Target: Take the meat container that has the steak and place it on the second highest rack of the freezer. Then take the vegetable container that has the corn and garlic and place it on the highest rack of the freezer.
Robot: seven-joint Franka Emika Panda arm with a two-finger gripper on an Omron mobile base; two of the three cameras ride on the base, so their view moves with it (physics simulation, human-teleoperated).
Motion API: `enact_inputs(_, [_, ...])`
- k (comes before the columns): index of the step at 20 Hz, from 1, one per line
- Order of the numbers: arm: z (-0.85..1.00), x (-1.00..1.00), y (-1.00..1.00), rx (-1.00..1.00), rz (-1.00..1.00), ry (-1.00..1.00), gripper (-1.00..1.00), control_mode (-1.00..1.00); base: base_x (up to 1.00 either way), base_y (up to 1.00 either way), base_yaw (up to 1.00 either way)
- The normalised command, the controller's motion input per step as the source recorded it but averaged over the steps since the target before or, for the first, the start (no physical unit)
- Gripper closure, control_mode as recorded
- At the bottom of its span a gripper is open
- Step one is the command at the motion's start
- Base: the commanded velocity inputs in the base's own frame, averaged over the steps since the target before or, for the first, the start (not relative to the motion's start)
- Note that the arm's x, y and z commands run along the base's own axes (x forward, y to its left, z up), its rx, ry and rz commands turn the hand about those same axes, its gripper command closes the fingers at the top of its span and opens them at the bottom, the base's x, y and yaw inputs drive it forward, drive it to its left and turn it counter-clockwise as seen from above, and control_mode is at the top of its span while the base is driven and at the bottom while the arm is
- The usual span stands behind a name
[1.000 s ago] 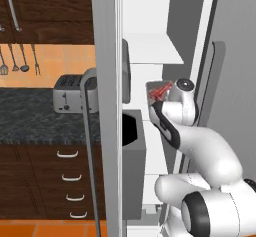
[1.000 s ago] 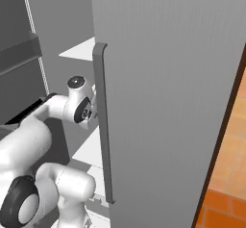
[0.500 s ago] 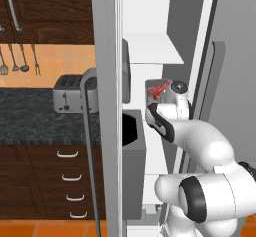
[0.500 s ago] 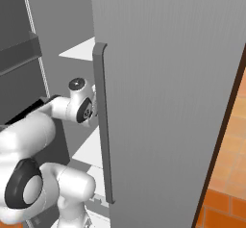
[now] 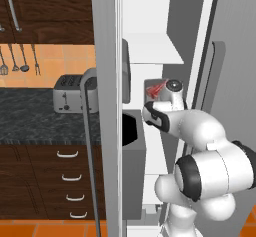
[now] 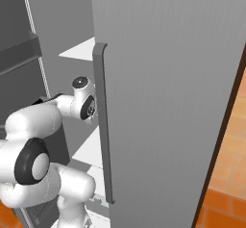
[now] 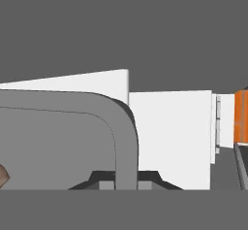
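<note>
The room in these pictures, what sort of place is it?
It looks like a rendered home kitchen: a toaster sits on a dark stone counter, utensils hang on the wall above, and the robot reaches into an open freezer with white shelves.

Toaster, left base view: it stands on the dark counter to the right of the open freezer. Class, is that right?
Not quite. The toaster stands on the dark counter to the left of the open freezer, not to its right. The left base view shows this.
</note>
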Motion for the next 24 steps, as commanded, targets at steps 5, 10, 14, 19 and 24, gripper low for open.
enact_inputs(5, [-0.35, 0.11, 0.00, 0.00, 0.00, 0.00, 1.00, -1.00, 0.00, 0.00, 0.00])
enact_inputs(10, [-0.03, 0.38, 0.00, 0.00, 0.00, 0.00, 1.00, -1.00, 0.00, 0.00, 0.00])
enact_inputs(14, [-0.01, 0.51, 0.00, 0.00, 0.00, 0.00, 1.00, -1.00, 0.00, 0.00, 0.00])
enact_inputs(19, [-0.42, 0.33, 0.00, 0.00, 0.00, 0.00, 1.00, -1.00, 0.00, 0.00, 0.00])
enact_inputs(24, [-0.07, 0.12, 0.00, 0.00, 0.00, -0.03, 1.00, -1.00, 0.00, 0.00, 0.00])
